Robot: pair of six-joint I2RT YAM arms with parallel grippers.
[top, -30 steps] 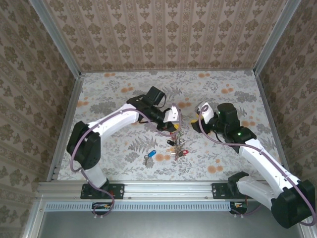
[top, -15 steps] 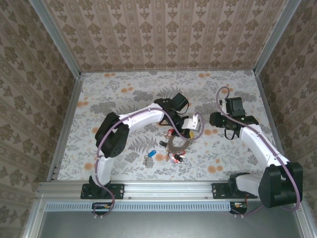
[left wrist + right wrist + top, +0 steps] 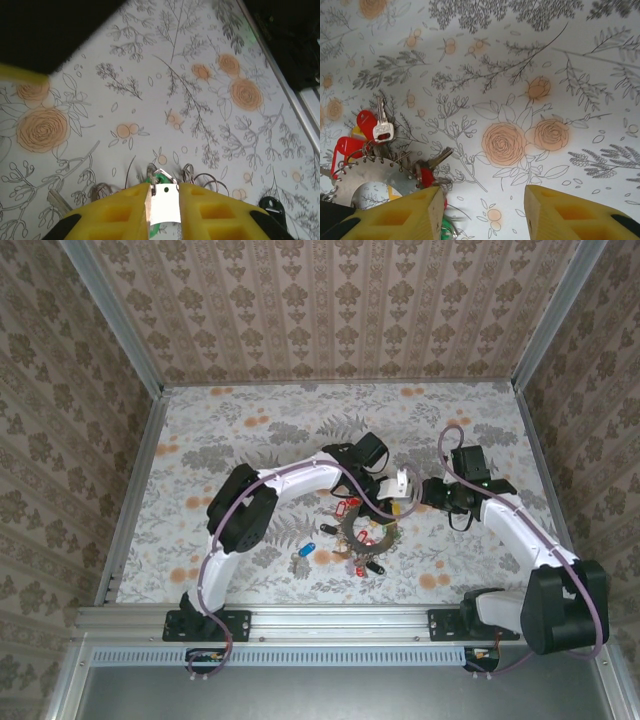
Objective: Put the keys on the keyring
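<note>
Near tabletop middle, your left claw point(image 3: 164, 189) pinches silver key point(image 3: 164, 209) at keyring point(image 3: 380, 172) edge. Your right claw point(image 3: 482, 194) gapes wide, holds nothing, just beside keyring. Loose blue key point(image 3: 306, 549) lies toward near edge.

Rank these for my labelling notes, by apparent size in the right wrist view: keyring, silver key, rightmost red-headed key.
1. keyring, largest though partly cut off.
2-3. silver key and rightmost red-headed key look alike; not ranked.
</note>
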